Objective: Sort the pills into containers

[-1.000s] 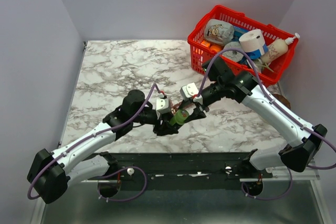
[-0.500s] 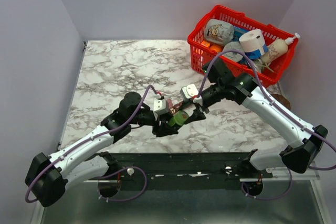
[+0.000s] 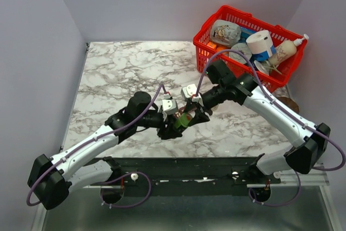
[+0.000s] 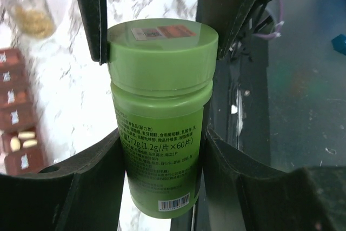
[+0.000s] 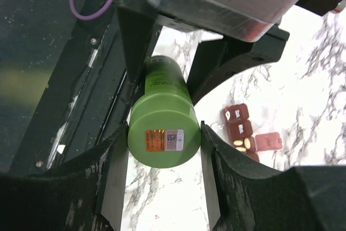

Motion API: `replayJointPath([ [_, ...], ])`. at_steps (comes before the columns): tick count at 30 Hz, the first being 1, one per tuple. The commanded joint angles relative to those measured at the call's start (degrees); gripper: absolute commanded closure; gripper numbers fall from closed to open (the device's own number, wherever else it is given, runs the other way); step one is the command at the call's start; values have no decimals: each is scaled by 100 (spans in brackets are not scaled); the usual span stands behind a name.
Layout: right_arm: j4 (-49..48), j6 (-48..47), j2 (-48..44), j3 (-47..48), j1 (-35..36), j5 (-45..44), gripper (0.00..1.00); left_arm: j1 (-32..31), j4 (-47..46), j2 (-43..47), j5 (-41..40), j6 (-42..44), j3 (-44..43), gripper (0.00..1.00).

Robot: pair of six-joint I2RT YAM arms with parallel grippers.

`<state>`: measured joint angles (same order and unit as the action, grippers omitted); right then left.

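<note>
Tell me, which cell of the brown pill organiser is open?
The cell showing pale pills inside, its lid flipped out sideways. The other cells have their brown lids shut.

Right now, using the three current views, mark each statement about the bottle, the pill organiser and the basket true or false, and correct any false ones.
1. The left gripper and the right gripper are both closed on the green bottle. True.
2. The bottle's cap is off. False: it sits on the bottle, between the right gripper's fingers.
3. One cell of the pill organiser shows pale pills. True.
4. The red basket holds nothing. False: it holds a tape roll and other items.
</note>
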<state>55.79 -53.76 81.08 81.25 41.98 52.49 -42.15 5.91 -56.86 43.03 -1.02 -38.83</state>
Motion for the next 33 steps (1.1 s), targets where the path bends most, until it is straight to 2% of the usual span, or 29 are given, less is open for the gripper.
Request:
replayJointPath([
  [1,47,969,207,-92,100,-492,84,-21,76,35,-926,470,-775,100],
  [3,-626,1558,67,-302,91,-625,85,-21,-63,96,-1041,445,-706,100],
  [4,-900,2336,-4,-425,83,-739,85,-30,-377,114,-1129,392,-644,100],
  [6,-1602,3157,-92,-741,91,-880,92,-30,-791,158,-1418,138,-443,100],
  [7,-1763,3961,-127,-812,83,-1081,93,-30,-1002,149,-1533,24,-389,100],
  [10,-1976,5248,4,-857,48,-1382,93,-91,-1531,44,-2113,-171,-309,100],
  [11,-1967,5366,39,-839,30,-1338,89,-100,-1532,-26,-2218,-153,-318,100],
  [12,-1967,5576,48,-822,4,-1242,79,-100,-1523,-62,-2263,-75,-336,100],
  [14,-1967,5675,75,-743,-110,-839,67,-100,-1392,-106,-2167,39,-327,100],
  [15,-1967,5648,75,-690,-172,-680,54,-100,-1321,-106,-1897,162,-318,100],
  [17,-1888,5168,31,-427,-374,-144,38,-92,-1094,-62,-1588,374,-240,100],
  [18,-1835,4973,-4,-322,-435,-12,21,-92,-988,-53,-1387,435,-213,100],
  [20,-1546,4052,-48,-5,-567,445,4,-92,-602,-27,-832,708,-222,100],
  [21,-1371,3657,-118,118,-576,455,0,-92,-391,-9,-718,769,-248,100],
  [22,-908,2644,-153,223,-577,586,0,-92,-215,8,-603,865,-265,100],
  [24,-614,1776,-258,356,-577,491,0,-65,67,87,-313,972,-283,100],
  [27,184,-173,-285,418,-585,639,0,5,287,140,222,972,-344,100],
  [28,743,-1406,-294,409,-585,779,0,14,305,140,354,937,-353,100],
  [30,1186,-2407,-225,374,-585,746,0,58,297,123,802,849,-371,100],
  [31,1632,-3229,-128,409,-585,841,0,67,296,97,934,823,-397,100],
  [33,1690,-3352,-57,487,-577,929,0,84,314,-18,1251,779,-485,100],
])
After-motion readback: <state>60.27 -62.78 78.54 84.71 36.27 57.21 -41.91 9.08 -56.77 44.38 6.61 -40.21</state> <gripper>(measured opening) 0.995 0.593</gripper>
